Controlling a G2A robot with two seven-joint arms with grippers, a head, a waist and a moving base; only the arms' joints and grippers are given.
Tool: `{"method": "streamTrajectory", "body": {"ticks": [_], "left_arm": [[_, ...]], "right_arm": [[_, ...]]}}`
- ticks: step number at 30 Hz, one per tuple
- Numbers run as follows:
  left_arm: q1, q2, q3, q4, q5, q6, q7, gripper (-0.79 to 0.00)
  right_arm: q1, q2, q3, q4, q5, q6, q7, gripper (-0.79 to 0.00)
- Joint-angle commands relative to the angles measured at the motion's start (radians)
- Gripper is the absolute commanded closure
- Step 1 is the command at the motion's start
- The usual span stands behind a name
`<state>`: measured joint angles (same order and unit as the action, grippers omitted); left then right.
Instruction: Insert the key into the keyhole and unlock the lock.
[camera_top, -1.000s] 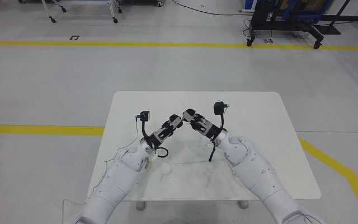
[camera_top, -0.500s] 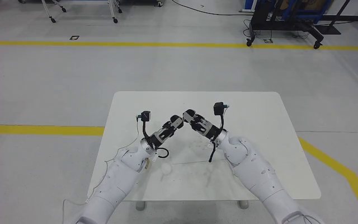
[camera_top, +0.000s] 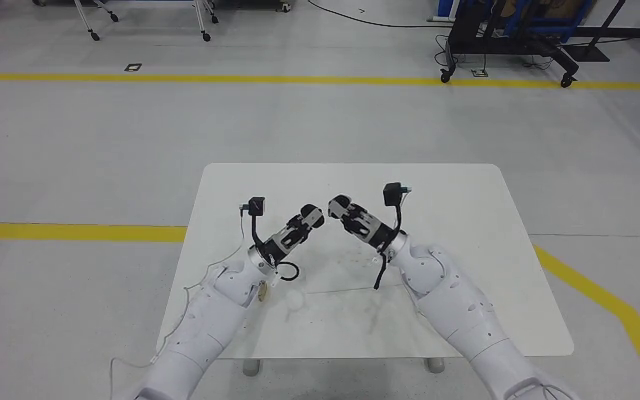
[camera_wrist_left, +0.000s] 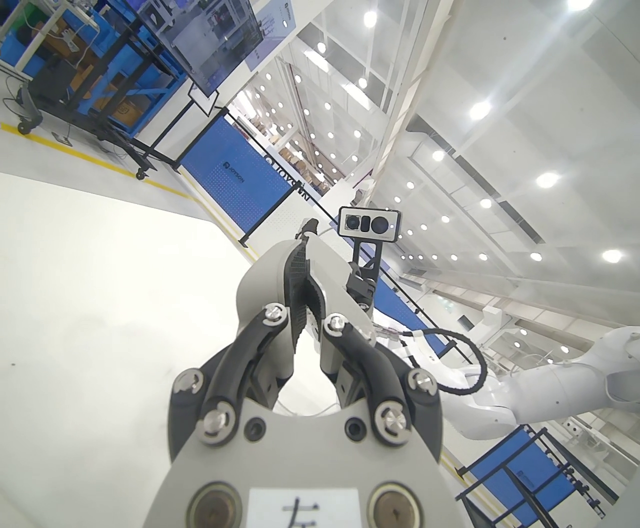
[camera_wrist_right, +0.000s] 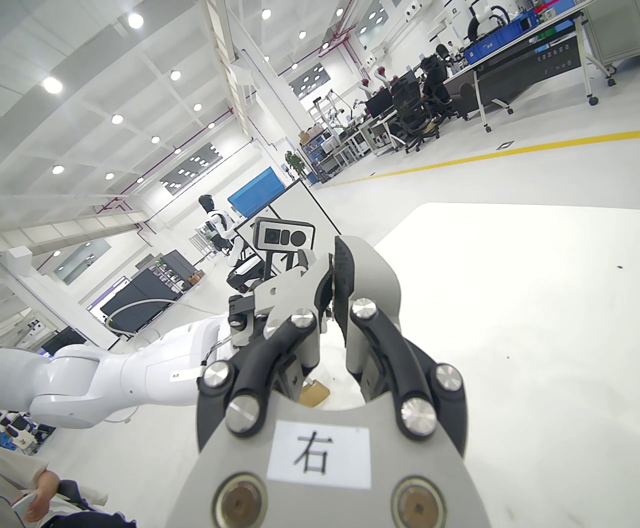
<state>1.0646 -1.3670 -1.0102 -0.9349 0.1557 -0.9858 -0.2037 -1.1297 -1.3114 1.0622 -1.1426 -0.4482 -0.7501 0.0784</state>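
Above the white rectangular table (camera_top: 450, 200), the left grey two-finger gripper (camera_top: 313, 212), pads pressed together, points right at the right grey two-finger gripper (camera_top: 335, 205), likewise squeezed closed, tips just apart and nearly in line; key and lock, likely pinched there, are too small to tell

White rectangular table (camera_top: 470, 195) with rounded corners on a pale grey floor (camera_top: 300, 125), a few tiny dark specks (camera_wrist_right: 619, 267) on top.
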Motion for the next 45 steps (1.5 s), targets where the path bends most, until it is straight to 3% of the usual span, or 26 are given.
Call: {"method": "streamTrajectory", "body": {"ticks": [1, 3, 6, 11, 17, 22, 29, 36, 45], "left_arm": [[-0.008, 0.005, -0.013, -0.002, 0.104, 0.034, 0.017, -0.302], [-0.009, 0.010, -0.021, -0.024, 0.248, 0.080, 0.061, -0.785], [0.012, 0.014, -0.017, -0.086, 0.477, 0.145, 0.156, -0.785], [0.045, 0.017, -0.011, -0.150, 0.652, 0.160, 0.282, -0.785], [0.074, 0.024, -0.020, -0.215, 0.868, 0.290, 0.422, -0.785], [0.101, 0.030, -0.017, -0.254, 1.009, 0.371, 0.497, -0.640], [0.118, 0.030, -0.017, -0.266, 1.050, 0.432, 0.542, -0.394], [0.121, 0.031, -0.023, -0.271, 1.064, 0.457, 0.562, -0.345], [0.122, 0.033, -0.027, -0.273, 1.064, 0.452, 0.559, -0.351]], "right_arm": [[0.000, 0.000, 0.006, -0.001, -0.002, 0.003, -0.009, 0.000], [-0.002, 0.001, 0.011, -0.002, -0.009, 0.006, -0.015, 0.000], [-0.005, 0.001, 0.016, -0.005, -0.012, 0.007, -0.017, 0.000], [-0.008, 0.001, 0.019, -0.007, -0.011, 0.008, -0.013, 0.000], [-0.010, 0.001, 0.021, -0.013, -0.008, 0.003, -0.006, 0.000], [-0.012, 0.001, 0.022, -0.018, -0.005, -0.001, 0.001, 0.000], [-0.011, -0.001, 0.020, -0.021, 0.002, -0.005, 0.013, 0.000], [-0.010, -0.002, 0.019, -0.018, 0.008, -0.007, 0.023, 0.000], [-0.007, -0.004, 0.015, -0.012, 0.018, -0.012, 0.031, 0.000]]}}
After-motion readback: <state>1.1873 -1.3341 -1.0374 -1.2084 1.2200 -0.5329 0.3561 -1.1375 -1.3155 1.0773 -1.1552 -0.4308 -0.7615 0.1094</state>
